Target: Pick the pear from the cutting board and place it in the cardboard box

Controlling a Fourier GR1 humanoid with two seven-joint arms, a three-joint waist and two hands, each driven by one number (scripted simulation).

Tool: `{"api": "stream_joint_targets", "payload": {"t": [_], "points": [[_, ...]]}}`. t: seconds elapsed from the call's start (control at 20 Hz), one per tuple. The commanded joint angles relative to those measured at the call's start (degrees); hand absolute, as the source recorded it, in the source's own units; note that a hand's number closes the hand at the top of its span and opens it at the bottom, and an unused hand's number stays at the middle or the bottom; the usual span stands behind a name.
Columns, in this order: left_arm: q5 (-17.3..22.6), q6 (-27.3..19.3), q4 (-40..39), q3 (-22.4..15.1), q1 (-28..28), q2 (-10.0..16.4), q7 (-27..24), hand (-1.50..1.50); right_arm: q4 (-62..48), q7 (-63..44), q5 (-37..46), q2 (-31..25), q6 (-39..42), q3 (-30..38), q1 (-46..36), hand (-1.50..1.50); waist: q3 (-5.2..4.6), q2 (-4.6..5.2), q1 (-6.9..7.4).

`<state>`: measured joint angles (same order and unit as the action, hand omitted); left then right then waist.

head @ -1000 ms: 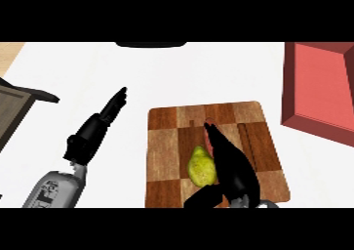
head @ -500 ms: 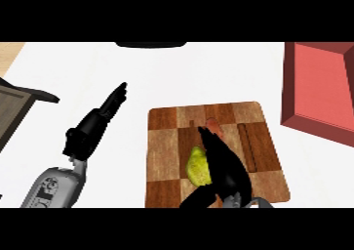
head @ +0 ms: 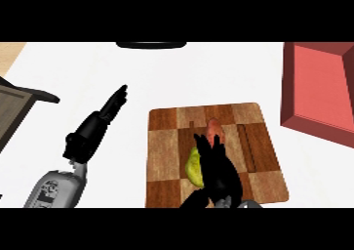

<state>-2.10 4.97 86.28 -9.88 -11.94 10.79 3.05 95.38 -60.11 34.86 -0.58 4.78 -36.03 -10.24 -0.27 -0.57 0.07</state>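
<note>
Pear point(head: 194, 168) lies in the middle of the cutting board point(head: 168, 146), right under the fingers point(head: 212, 146) of the right hand point(head: 221, 177). Fingers look straight but spread apart, laid along the pear's right side w/ tips pointing far, not wrapped round it yet. Best way, I think: curl fingers & thumb round the fat part, get a good hold, then lift straight up before going right to the red box point(head: 312, 126). Left hand point(head: 93, 134) is held edge-on above the desk point(head: 208, 73), far left, fingers straight.
</note>
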Motion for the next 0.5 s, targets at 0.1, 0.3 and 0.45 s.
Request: {"api": "stream_joint_targets", "payload": {"t": [0.1,0.3,0.45], "points": [[-2.38,-0.89,0.14,-0.81,2.32,-1.64,-2.29,0.0,-6.61,0.54,1.4,0.55,-0.53,1.03,1.53,-1.5,0.27,0.59,0.09],[-0.74,1.61,2.37,1.32,0.96,-0.26,1.23,0.0,-10.74,2.23,-1.33,0.53,-4.96,0.07,-2.23,1.5,0.28,0.63,0.34],[-2.16,-0.11,-0.26,0.63,-1.33,-2.45,2.26,0.0,-11.46,2.57,1.29,0.53,-3.15,-1.69,-1.21,1.5,0.28,0.66,0.17]]}}
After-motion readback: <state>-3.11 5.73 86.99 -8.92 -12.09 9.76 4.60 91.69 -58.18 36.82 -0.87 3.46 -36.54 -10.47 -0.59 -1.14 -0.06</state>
